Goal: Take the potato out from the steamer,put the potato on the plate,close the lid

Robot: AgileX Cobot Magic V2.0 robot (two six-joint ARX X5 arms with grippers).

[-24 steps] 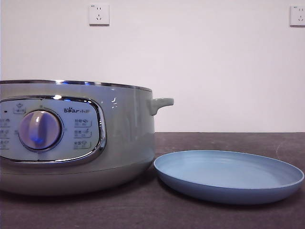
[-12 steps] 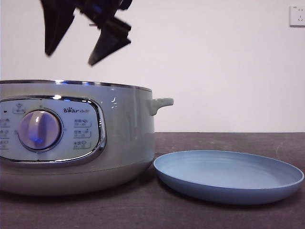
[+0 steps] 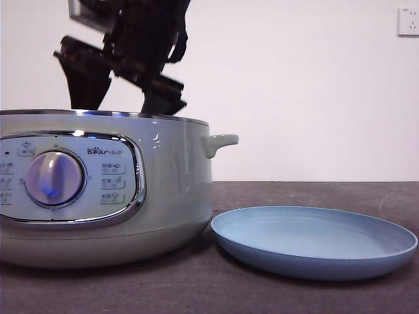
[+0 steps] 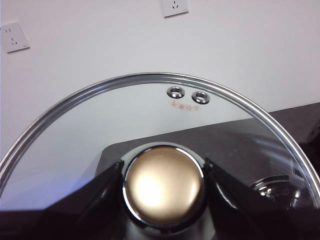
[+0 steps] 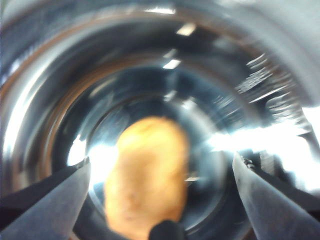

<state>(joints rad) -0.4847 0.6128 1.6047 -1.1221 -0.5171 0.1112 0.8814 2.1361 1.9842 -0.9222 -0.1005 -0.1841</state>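
The pale grey-green steamer [image 3: 170,183] stands at the left with no lid on it. My right gripper [image 3: 124,101] hangs over its open top, jaws spread, tips at the rim. In the right wrist view the gripper [image 5: 161,162] is open above the orange-brown potato [image 5: 147,185], which lies on the shiny steamer bottom [image 5: 60,75] between the jaws, apart from both. My left gripper [image 4: 164,197] is shut on the round knob [image 4: 162,175] of the glass lid [image 4: 100,130] and holds it up in the air. The light-blue plate [image 3: 314,239] lies empty to the right of the steamer.
The steamer's stubby side handle [image 3: 221,141] points toward the plate. The dark table [image 3: 314,297] runs to a white wall with a socket [image 3: 408,21]. The lid's two steam holes [image 4: 187,94] sit near its rim.
A dark arm has come into the front view from above and moved down until its spread jaws reach the steamer's rim. The steamer and plate have not moved.
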